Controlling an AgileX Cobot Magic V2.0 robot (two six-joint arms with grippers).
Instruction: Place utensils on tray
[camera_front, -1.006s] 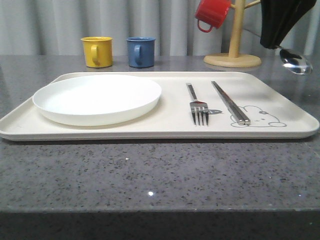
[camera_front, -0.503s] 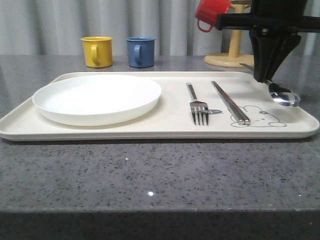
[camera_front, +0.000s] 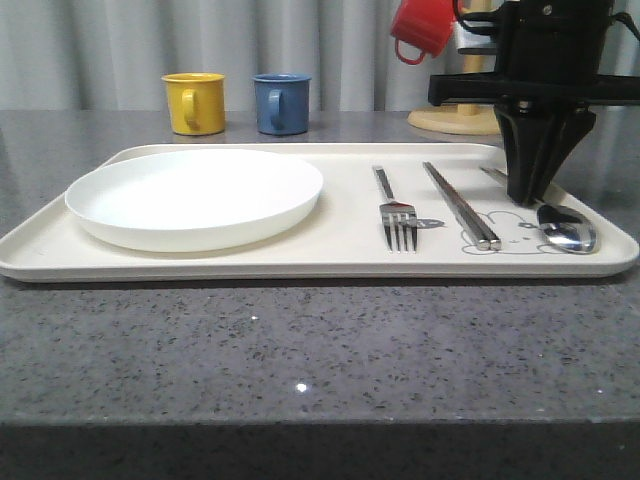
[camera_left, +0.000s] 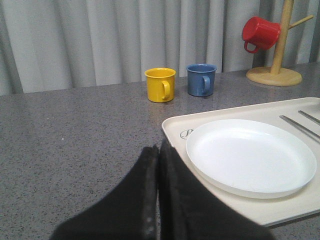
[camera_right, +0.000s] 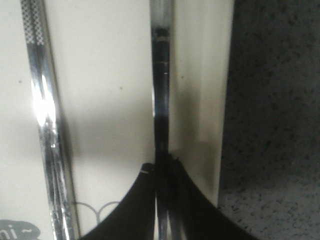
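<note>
Speckled grey stone forms the bench (camera_front: 300, 350), on which a cream tray (camera_front: 340, 255) with a rabbit drawing is set. Polished steel fork (camera_front: 396, 218), chopsticks (camera_front: 458, 203) and spoon (camera_front: 565, 228) lie on it. The spoon's handle is pinched by the right hand (camera_front: 527, 192); the left hand (camera_left: 158, 200) is closed, empty.

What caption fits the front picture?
Right tool lowers the spoon onto the tray beside chopsticks and fork.

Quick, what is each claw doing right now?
Left gripper: closed, holding nothing.
Right gripper: closed on the spoon, down on the tray.
</note>
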